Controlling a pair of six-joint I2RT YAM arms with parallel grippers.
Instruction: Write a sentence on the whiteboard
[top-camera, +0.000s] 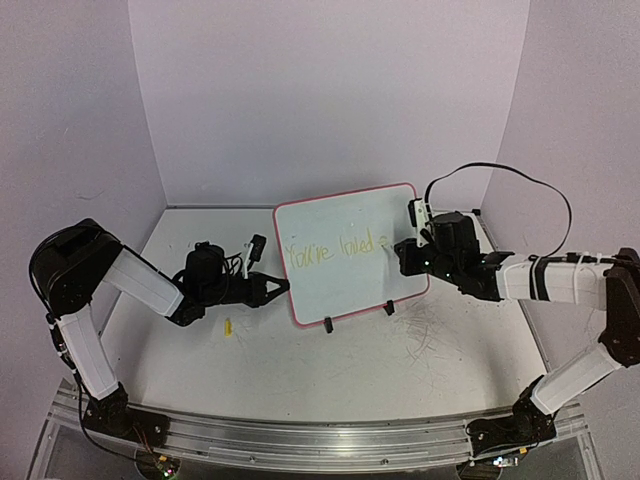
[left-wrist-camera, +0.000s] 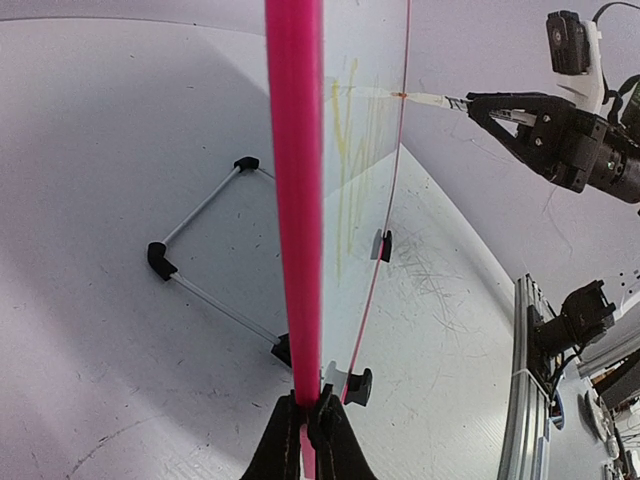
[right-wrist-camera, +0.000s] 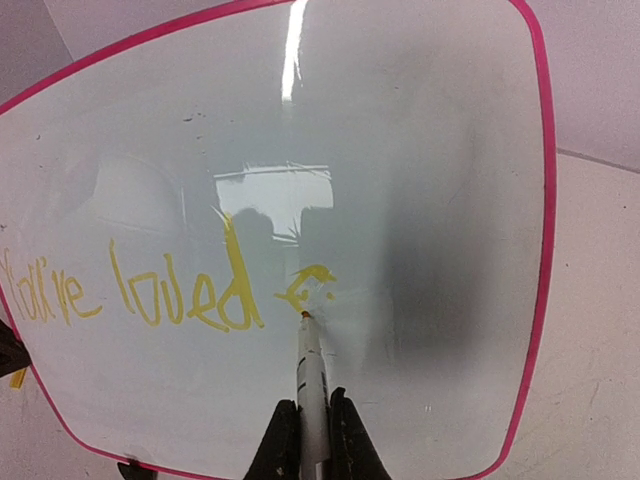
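Note:
The whiteboard (top-camera: 350, 250) stands upright on its grey wire stand at the table's middle, white with a pink-red rim. Pale-yellow writing on it (right-wrist-camera: 140, 290) reads "You're loved", followed by a few short strokes (right-wrist-camera: 305, 285). My left gripper (top-camera: 278, 290) is shut on the board's left rim (left-wrist-camera: 293, 200), seen edge-on in the left wrist view. My right gripper (right-wrist-camera: 313, 420) is shut on a white marker (right-wrist-camera: 309, 370); its tip touches the board just below the new strokes. The right gripper also shows in the top view (top-camera: 400, 250).
A small yellow cap (top-camera: 228, 326) lies on the table left of the board. Faint grey scratch marks (top-camera: 430, 325) cover the table surface in front of the board. The stand's wire legs (left-wrist-camera: 205, 255) reach out behind the board. Walls close in on three sides.

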